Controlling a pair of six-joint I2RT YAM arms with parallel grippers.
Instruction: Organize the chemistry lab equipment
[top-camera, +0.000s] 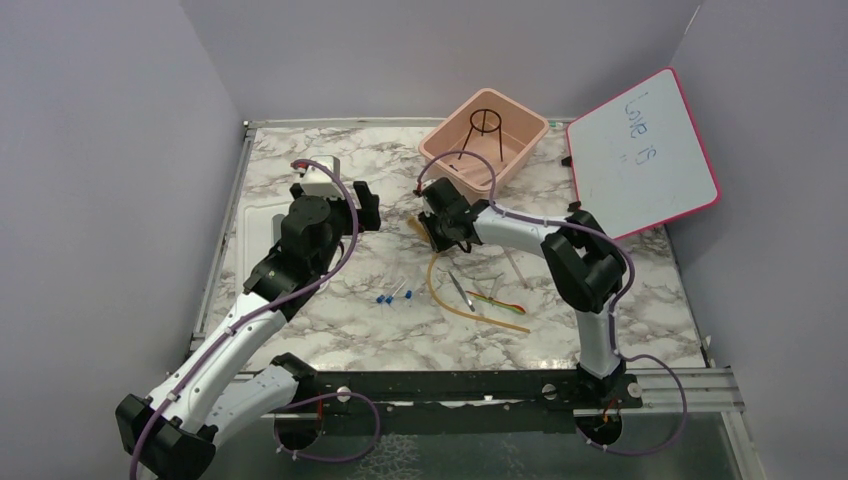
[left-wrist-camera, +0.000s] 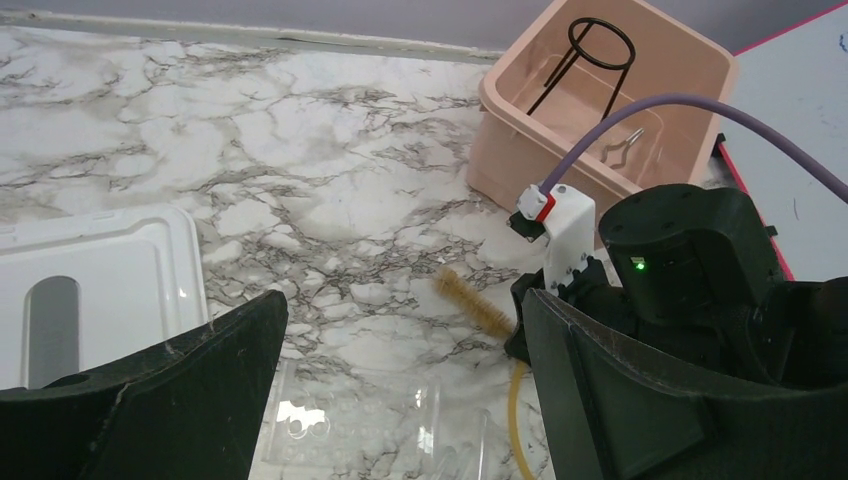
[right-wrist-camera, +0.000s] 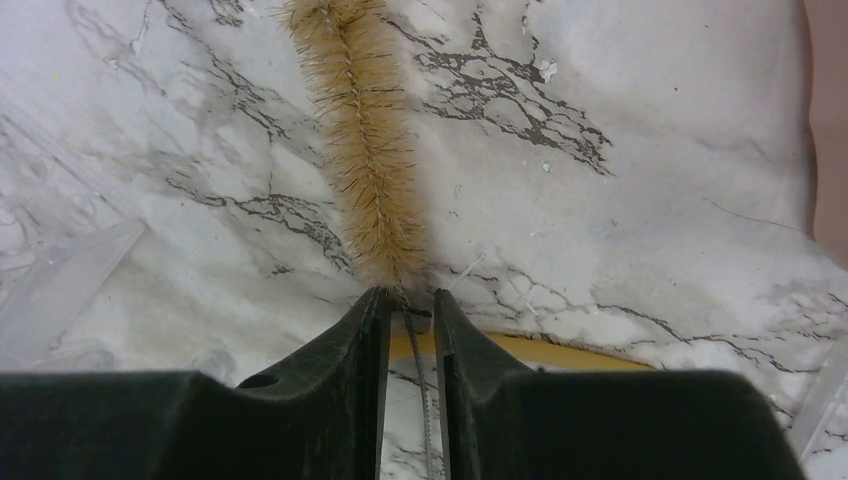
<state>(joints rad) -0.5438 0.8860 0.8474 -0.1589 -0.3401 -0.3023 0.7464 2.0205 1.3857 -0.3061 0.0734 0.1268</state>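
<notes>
Jaws of the right gripper (right-wrist-camera: 410, 300) stand narrowly apart, one on each side of the thin wire stem of a tan bristle brush (right-wrist-camera: 365, 130). A sliver of gap shows beside the wire, so they are not clenched on it. The brush lies flat, its bristles stretching straight ahead of these jaws. Jaws of the left gripper (left-wrist-camera: 400, 330) are spread wide and released, with nothing between them.

A white-and-grey marbled surface (top-camera: 350, 335) carries everything. A pink-framed whiteboard (top-camera: 645, 155) sits at an angle well to the right of the right jaws. A pink bin (top-camera: 451, 117) sits just beyond the right jaws. Inside it the black wire ring tripod (top-camera: 485, 118) stands upright, with a small metal clip (left-wrist-camera: 625, 150) on the bin floor beside it. A white lid (left-wrist-camera: 100, 260) lies flat to the left of the left jaws. The long tan rubber tube (top-camera: 435, 280) curves from just behind the right jaws towards the arm bases, with a slim metal tool (top-camera: 460, 288) beside it. The tiny blue-tipped pieces (top-camera: 395, 297) lie behind both sets of jaws, between the arms.
</notes>
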